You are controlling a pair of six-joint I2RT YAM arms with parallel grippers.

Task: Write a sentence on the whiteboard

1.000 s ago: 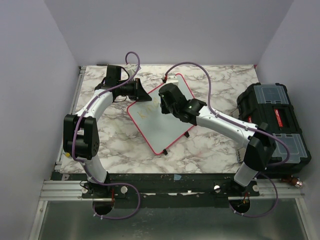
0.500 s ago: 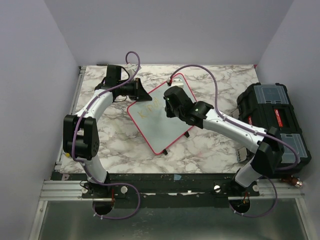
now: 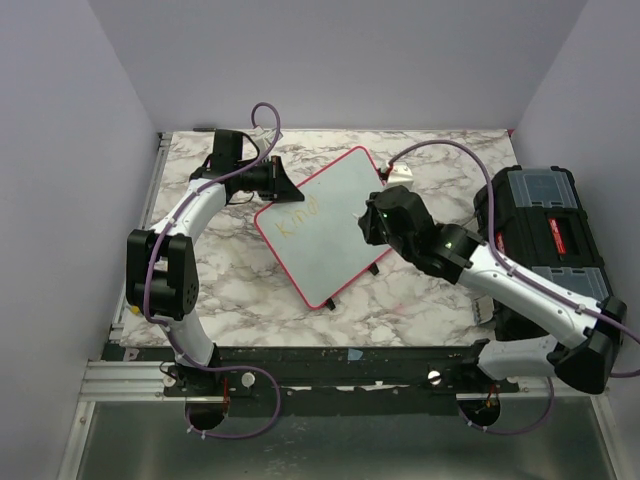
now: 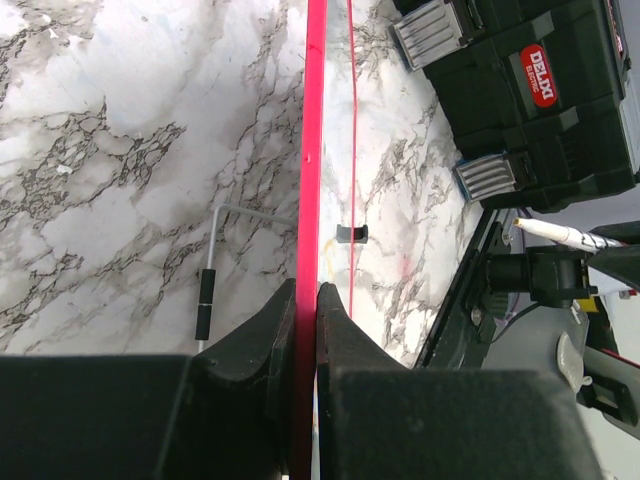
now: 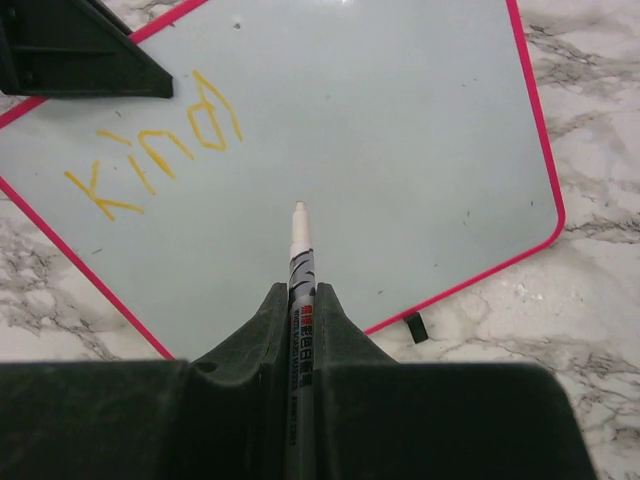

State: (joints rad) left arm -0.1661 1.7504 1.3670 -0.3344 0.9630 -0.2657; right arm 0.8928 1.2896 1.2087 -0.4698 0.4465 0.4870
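Top external view: the whiteboard (image 3: 325, 235) sits turned at a slant on the marble table (image 3: 230, 285), between the two arms. The left arm reaches up and bends in. The left gripper (image 3: 277, 183) pinches the board's pink-red frame at its top left edge, one finger on each side. The right arm stretches long and low from the right. The right gripper (image 3: 372, 222) hangs over the board's right edge and pinches a white marker (image 5: 299, 255). The tip does not touch the board. Of the sentence (image 5: 155, 160), only the yellow word "Kind" shows, near the left gripper. A black toolbox (image 3: 550, 240) sits just beside the right arm.
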